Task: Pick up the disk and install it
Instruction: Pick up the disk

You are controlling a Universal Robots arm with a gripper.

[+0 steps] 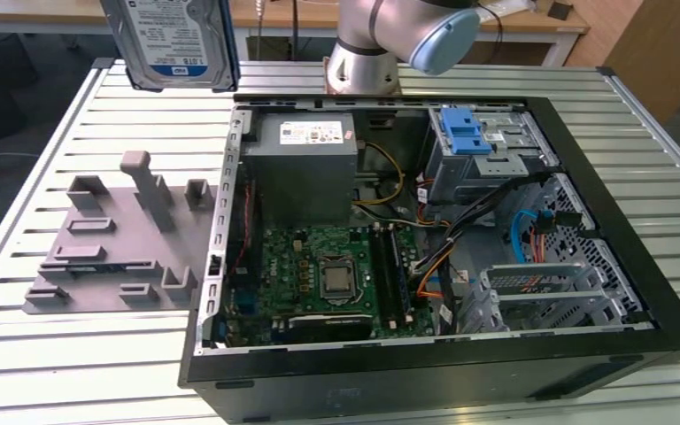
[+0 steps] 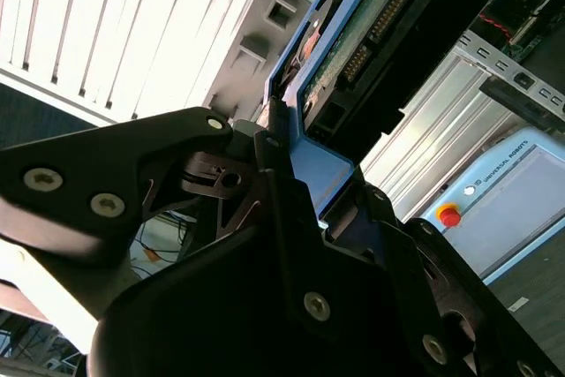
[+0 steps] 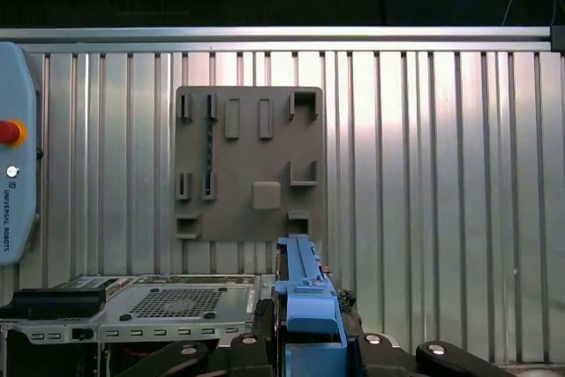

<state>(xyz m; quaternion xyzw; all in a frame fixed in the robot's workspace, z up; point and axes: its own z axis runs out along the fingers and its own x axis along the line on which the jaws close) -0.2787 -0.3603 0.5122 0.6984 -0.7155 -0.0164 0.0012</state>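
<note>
The disk (image 1: 170, 42), a silver hard drive with a white-and-blue label and blue side rails, hangs high above the table at the exterior view's far left, label facing the camera. It is above the grey fixture plate and outside the computer case. In the second wrist view my gripper (image 2: 296, 152) is shut on the disk (image 2: 353, 37), whose green circuit-board underside and blue rail show. In the first wrist view the blue rail of the disk (image 3: 303, 293) stands edge-on between my black gripper fingers (image 3: 309, 346).
An open computer case (image 1: 623, 266) lies on the slatted metal table (image 1: 81, 354). Inside it are a grey box with a white sticker (image 1: 305, 159) and a drive cage with a blue latch (image 1: 470, 142). The grey fixture plate (image 1: 116, 239) lies left of the case. The arm's base (image 1: 364, 62) stands behind it.
</note>
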